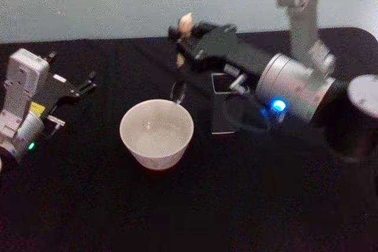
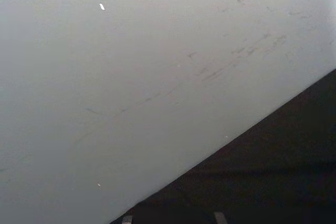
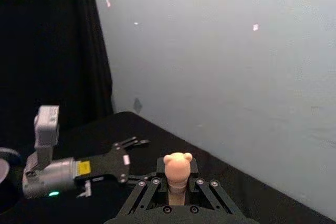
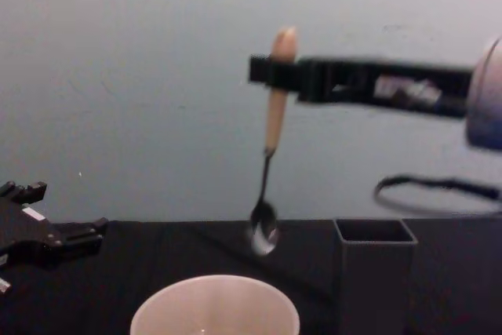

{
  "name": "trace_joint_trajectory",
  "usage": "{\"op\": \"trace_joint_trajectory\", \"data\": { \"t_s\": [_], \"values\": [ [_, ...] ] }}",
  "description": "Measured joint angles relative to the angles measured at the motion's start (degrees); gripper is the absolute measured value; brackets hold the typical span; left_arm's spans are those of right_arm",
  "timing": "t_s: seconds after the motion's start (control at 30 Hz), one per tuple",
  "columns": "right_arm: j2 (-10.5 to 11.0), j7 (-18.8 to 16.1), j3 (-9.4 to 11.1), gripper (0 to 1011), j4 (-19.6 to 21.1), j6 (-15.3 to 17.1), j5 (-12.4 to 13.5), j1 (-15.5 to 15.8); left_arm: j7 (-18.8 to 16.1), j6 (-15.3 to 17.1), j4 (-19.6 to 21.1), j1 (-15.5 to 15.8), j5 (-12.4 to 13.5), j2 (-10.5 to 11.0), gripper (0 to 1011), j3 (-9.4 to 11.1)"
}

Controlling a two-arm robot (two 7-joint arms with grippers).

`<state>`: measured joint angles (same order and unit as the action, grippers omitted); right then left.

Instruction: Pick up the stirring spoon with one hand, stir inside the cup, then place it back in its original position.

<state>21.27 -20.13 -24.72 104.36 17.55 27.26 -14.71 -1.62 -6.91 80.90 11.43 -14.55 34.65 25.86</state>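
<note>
nearest us stands the wide round cream-white cup [image 4: 212, 311], and the risk starts there. the small slender metal spoon with the cream-beige animal-knob handle [image 4: 267, 164] hangs upright above and just behind the cup's far rim, not yet inside. if the right claw [image 4: 263, 71] lowers without first moving nearer, we judge the oval bowl would strike the thin rim. a light cup could then tip or slide on the black desk [image 1: 266, 205]. the claw is clamped on the handle just below the knob, so the long stem hangs free. a knock could twist the spoon in the grip or pull it loose, and stirring too wide would drag the cup the same way. farther back and to the right, the dark grey square box holder [image 4: 375, 272] has a narrow mouth, so a tilted spoon could catch its wall at the return. the left claw [image 1: 88, 81] rests well off to the left, its jaws seemingly apart.

the cup looks empty, though we cannot rule out a little clear liquid. the holder's open top shows nothing inside.
</note>
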Motion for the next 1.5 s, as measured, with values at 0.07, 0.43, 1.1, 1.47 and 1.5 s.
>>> {"op": "trace_joint_trajectory", "data": {
  "t_s": [0.07, 0.43, 1.1, 1.47, 1.5],
  "values": [
    [-0.26, -0.05, -1.37, 218, -1.06, -2.10, -0.67, 0.50, 0.00, 0.00, 0.00, 0.00, 0.00, 0.00, 1001, 0.00],
    [-0.22, -0.82, -3.70, 218, -3.38, -8.27, -2.61, 2.12, 0.00, 0.00, 0.00, 0.00, 0.00, 0.00, 1001, 0.00],
    [-3.17, -5.22, -4.98, 218, -12.80, -22.48, -5.98, 4.23, 0.00, 0.00, 0.00, 0.00, 0.00, 0.00, 1001, 0.00],
    [-5.14, -5.26, -4.85, 217, -16.78, -25.15, -7.74, 4.40, 0.00, 0.00, 0.00, 0.00, 0.00, 0.00, 1001, 0.00],
    [-5.27, -5.27, -4.81, 218, -16.98, -25.35, -7.81, 4.41, 0.00, 0.00, 0.00, 0.00, 0.00, 0.00, 1001, 0.00]
  ]
}}
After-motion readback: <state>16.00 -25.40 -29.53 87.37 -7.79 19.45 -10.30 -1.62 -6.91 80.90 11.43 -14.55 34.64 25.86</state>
